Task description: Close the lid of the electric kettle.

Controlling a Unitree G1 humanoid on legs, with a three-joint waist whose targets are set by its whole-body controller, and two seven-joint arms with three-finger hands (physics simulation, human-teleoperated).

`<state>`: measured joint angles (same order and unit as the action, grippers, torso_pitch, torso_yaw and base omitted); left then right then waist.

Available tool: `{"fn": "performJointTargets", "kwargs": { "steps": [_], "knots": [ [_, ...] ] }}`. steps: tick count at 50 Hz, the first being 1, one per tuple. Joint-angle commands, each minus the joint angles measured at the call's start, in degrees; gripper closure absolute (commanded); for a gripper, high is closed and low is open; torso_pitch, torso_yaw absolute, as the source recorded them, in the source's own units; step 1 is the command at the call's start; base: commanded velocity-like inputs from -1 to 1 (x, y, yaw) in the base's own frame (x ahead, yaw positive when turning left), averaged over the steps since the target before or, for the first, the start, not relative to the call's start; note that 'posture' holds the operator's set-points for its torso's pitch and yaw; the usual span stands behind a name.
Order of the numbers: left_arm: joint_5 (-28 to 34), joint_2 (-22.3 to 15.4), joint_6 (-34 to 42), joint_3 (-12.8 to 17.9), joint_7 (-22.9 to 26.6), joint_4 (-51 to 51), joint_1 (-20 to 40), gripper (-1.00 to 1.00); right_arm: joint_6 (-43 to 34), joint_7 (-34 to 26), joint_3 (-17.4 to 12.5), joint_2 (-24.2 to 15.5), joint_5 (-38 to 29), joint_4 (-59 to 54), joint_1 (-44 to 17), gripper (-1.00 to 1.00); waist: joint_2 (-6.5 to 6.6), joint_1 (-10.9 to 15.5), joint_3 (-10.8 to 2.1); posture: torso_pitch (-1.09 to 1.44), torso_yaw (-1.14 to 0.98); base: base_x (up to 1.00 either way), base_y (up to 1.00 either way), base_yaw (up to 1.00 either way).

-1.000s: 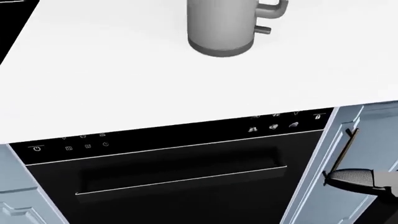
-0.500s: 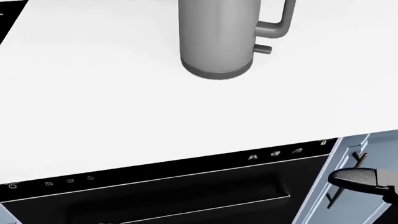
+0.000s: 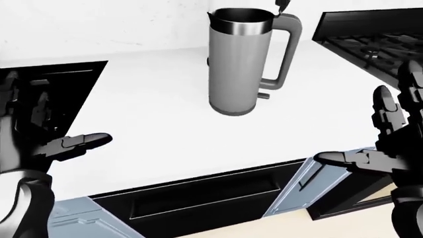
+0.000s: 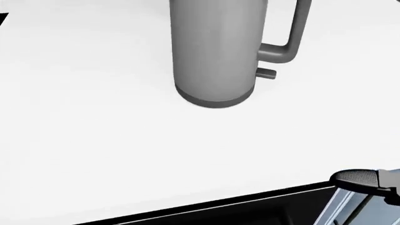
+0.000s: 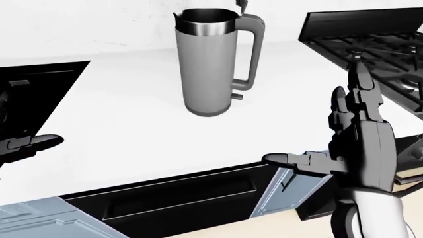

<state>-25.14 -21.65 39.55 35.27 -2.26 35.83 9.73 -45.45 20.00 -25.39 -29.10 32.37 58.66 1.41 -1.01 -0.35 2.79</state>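
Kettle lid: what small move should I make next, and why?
Probably raise the right hand toward the top of the kettle. The kettle's rim shows open, with the lid tipped up above the handle at the left-eye view's top edge. Both hands, the left hand too, hang open and apart from the kettle, over the counter edge.

head view steep and close, eyes wider, sharing kettle (image 3: 240, 64)

Matt grey metal kettle (image 3: 240, 64)
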Motion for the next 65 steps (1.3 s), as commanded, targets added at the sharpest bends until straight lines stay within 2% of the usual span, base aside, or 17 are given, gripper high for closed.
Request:
{"fn": "performJointTargets", "kwargs": {
  "steps": [1, 3, 5, 6, 7, 8, 9, 10, 11, 13, 15, 16, 19, 29, 43, 50, 65],
  "knots": [
    [0.4, -1.0, -2.3, 1.0, -0.1, 1.7, 0.9, -1.0, 1.9, 0.6, -0.4, -0.9, 0.5, 1.3, -0.6, -1.0, 0.2, 0.1, -0.35, 0.0, 0.0, 0.17, 0.0, 0.0],
    [0.3, -1.0, -2.3, 1.0, -0.1, 1.7, 0.9, -1.0, 1.9, 0.3, -0.3, -0.7, 0.0, 1.3, -0.6, -1.0, 1.78, -0.1, -0.14, 0.0, 0.0, 0.16, 0.0, 0.0],
    [0.3, -1.0, -2.3, 1.0, -0.1, 1.6, 0.9, -1.0, 2.0, 0.9, -0.3, -1.2, 0.7, 1.3, -0.6, -1.0, 4.82, -0.3, -1.01, 0.0, 0.0, 0.16, 0.0, 0.0],
    [0.3, -1.0, -2.4, 1.0, 0.0, 1.6, 1.0, -1.0, 2.0, 0.6, -0.1, -1.0, 0.3, 1.3, -0.6, -1.0, 5.16, -0.5, -1.86, 0.0, 0.0, 0.16, 0.0, 0.0],
    [0.5, -0.9, -2.8, 0.9, 0.1, 1.3, 0.8, -1.0, 2.0, 0.4, -0.1, -0.8, -0.1, 1.3, -0.7, -1.0, 4.14, 0.4, -0.91, 0.0, 0.0, 0.16, 0.0, 0.0],
    [0.6, -0.9, -2.9, 0.8, 0.1, 1.2, 0.9, -1.0, 2.0, 0.6, -0.4, -0.8, 0.1, 1.3, -0.9, -1.0, 4.72, 0.3, -0.34, 0.0, 0.0, 0.09, 0.0, 0.0],
    [0.6, -0.9, -2.9, 0.8, 0.1, 1.1, 0.9, -1.0, 2.4, 0.3, -0.4, -0.6, 0.0, 1.3, -0.8, -1.0, 4.02, 0.8, 0.46, 0.0, 0.0, 0.0, 0.0, 0.0],
    [0.7, -0.8, -3.2, 0.7, 0.2, 1.0, 0.8, -1.0, 2.4, 0.3, -0.4, -0.9, 0.0, 1.3, -0.7, -1.0, 3.5, 0.5, -0.43, 0.0, 0.0, 0.0, 0.0, 0.0],
    [0.7, -0.9, -3.2, 0.8, 0.3, 1.0, 0.8, -1.0, 2.5, 0.2, -0.4, -0.7, -0.2, 1.3, -0.7, -1.0, 2.84, 0.4, -0.6, 0.0, 0.0, 0.0, 0.0, 0.0],
    [0.8, -0.8, -3.2, 0.8, 0.3, 1.0, 0.8, -1.0, 2.7, 0.7, -0.4, -1.2, 0.5, 1.3, -0.6, -1.0, 1.41, 0.8, 0.19, 0.0, 0.0, 0.0, 0.0, 0.0],
    [0.7, -0.9, -3.1, 0.9, 0.3, 1.1, 0.8, -1.0, 2.7, 0.5, -0.4, -1.0, 0.2, 1.3, -0.5, -1.0, -1.14, 1.2, 0.08, 0.0, 0.0, 0.0, 0.0, 0.0],
    [0.6, -0.9, -3.1, 0.8, 0.2, 1.1, 0.9, -1.0, 2.8, 0.3, -0.6, -0.8, 0.1, 1.3, -0.5, -1.0, -0.1, 1.3, 0.26, 0.0, 0.0, 0.0, 0.0, 0.0],
    [0.6, -0.9, -2.9, 0.9, 0.2, 1.3, 0.8, -1.0, 2.7, 0.2, -0.7, -0.7, -0.1, 1.3, -0.5, -1.0, 0.11, 1.1, -0.84, 0.0, 0.0, 0.0, 0.0, 0.0],
    [0.0, -1.1, -1.6, 1.3, -0.2, 2.5, 0.9, -1.0, 3.1, 0.2, -0.8, -0.8, 0.0, 1.3, -0.2, -1.0, 0.94, 0.6, -1.37, 0.0, 0.0, 0.0, 0.0, 0.0],
    [0.2, -1.0, -1.7, 1.2, -0.1, 2.3, 0.9, -1.0, 3.2, 0.4, -0.2, -1.3, 0.5, 1.3, -0.5, -1.0, 0.92, 0.4, -0.95, 0.0, 0.0, 0.0, 0.0, 0.0],
    [0.3, -1.0, -1.7, 1.2, 0.0, 2.2, 0.9, -1.0, 2.5, -1.4, 0.8, 0.5, -1.8, 1.3, -1.4, -1.0, 0.92, 0.4, -0.83, 0.0, 0.0, 0.0, 0.0, 0.0],
    [0.7, -0.9, -2.8, 1.2, 0.4, 1.2, 0.7, -1.0, 1.2, 1.9, -0.1, -2.6, 1.9, 1.3, -2.3, -1.0, 0.74, 0.8, -0.95, 0.0, 0.0, 0.0, 0.0, 0.0]
  ]
}}
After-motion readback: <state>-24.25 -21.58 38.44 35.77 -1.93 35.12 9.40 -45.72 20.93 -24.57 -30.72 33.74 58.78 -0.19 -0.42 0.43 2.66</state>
